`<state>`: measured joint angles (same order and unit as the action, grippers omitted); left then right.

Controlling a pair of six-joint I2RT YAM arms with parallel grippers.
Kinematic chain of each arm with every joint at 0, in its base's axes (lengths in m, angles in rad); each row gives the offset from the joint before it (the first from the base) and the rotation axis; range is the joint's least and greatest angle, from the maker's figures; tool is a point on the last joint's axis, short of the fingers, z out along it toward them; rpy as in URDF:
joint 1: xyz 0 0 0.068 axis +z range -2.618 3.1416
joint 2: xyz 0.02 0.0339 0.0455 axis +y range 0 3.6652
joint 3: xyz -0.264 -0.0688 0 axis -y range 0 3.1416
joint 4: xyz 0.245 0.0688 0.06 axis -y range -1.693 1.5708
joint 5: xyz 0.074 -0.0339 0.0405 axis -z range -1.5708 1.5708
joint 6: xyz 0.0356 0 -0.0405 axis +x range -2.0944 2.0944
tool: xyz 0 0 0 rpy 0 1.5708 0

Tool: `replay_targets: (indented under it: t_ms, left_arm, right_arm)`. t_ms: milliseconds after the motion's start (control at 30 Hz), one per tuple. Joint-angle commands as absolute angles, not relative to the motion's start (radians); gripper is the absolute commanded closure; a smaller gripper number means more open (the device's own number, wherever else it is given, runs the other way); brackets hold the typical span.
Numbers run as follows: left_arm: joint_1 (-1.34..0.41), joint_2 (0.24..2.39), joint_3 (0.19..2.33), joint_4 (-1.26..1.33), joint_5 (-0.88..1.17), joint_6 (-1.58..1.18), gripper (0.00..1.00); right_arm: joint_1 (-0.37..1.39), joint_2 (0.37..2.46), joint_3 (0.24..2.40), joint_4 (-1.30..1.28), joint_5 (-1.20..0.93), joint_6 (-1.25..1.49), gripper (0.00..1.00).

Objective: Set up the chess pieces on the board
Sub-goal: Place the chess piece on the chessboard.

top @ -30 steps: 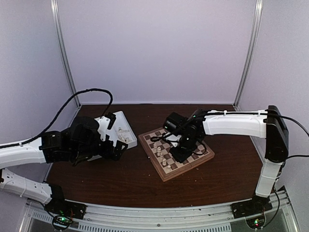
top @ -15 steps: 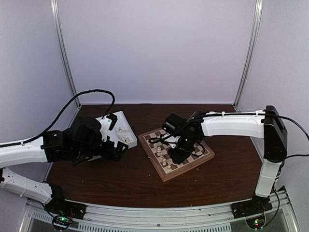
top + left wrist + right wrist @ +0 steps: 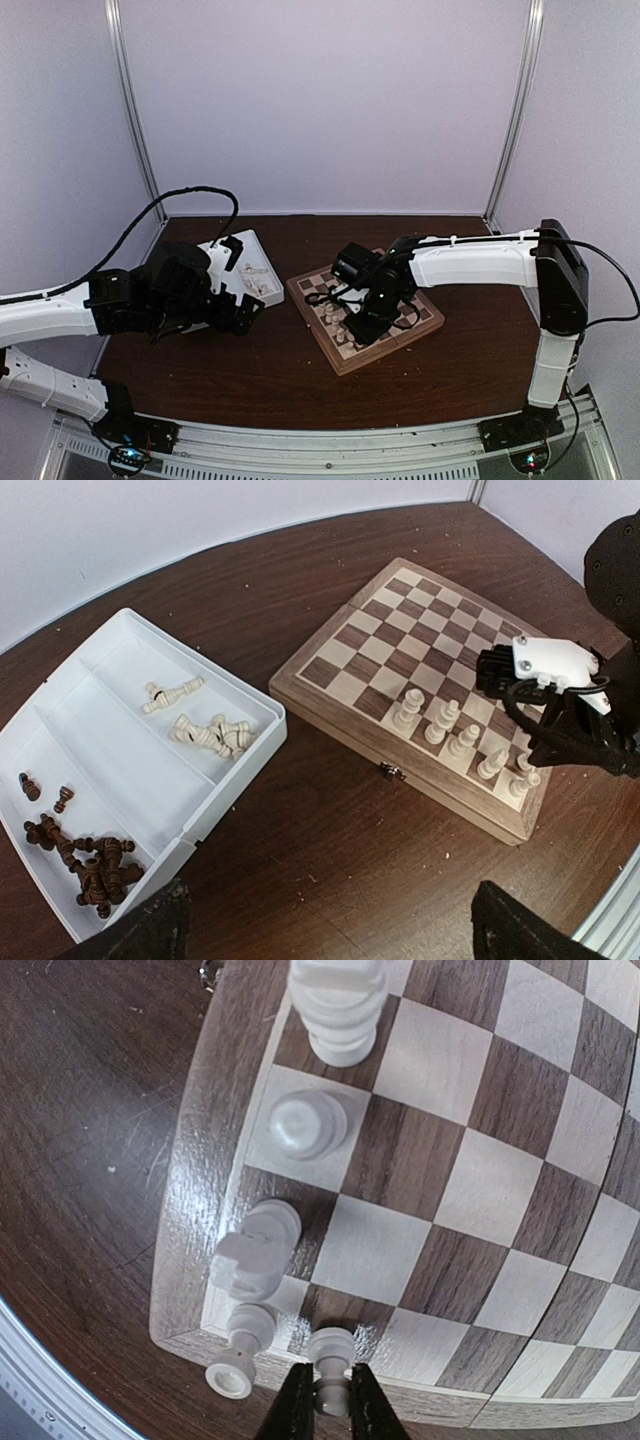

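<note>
right fingers (image 3: 305,1407) are seen clenched on a small cream piece (image 3: 331,1350), which is gripped by its top between the two tips. the piece is held upright at the edge row of the board (image 3: 480,1170), over the dark square beside the corner. whether its base is touching the square cannot be told. just beside it a corner piece (image 3: 243,1345), also cream, is seen; whether it is upright or tipped cannot be told. along the other edge from that corner a knight (image 3: 255,1255), a round-topped piece (image 3: 300,1125) and a taller piece (image 3: 338,1005) are stood, one per square.

the board is laid at an angle on the dark wooden table (image 3: 330,870), with a small clasp (image 3: 389,772) showing on its side wall. in the left wrist view the stood cream pieces are seen as a short line along the board's side under the right arm.

left fingers (image 3: 530,925) are spread wide with nothing between them, and are hung above the table near the tray and the board. a white tray (image 3: 70,720) is set near the board, not touching it. loose cream pieces (image 3: 205,730) are laid on their sides in one compartment. dark pieces (image 3: 85,860) are heaped in another compartment, with two of them lying a little apart from the heap.
</note>
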<state>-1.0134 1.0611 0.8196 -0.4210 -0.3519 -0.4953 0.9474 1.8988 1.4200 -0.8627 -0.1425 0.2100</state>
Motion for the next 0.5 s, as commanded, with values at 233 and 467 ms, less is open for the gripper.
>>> replay_targets:
  t_ms: [233, 467]
  left_arm:
    - [-1.005, 1.055, 0.846, -0.401, -0.353, -0.486, 0.02]
    - [-1.005, 1.056, 0.850, -0.409, -0.356, -0.485, 0.02]
  right_arm:
    - [0.954, 1.882, 1.418, -0.857, -0.115, 0.213, 0.73]
    - [0.954, 1.806, 1.424, -0.882, -0.078, 0.194, 0.72]
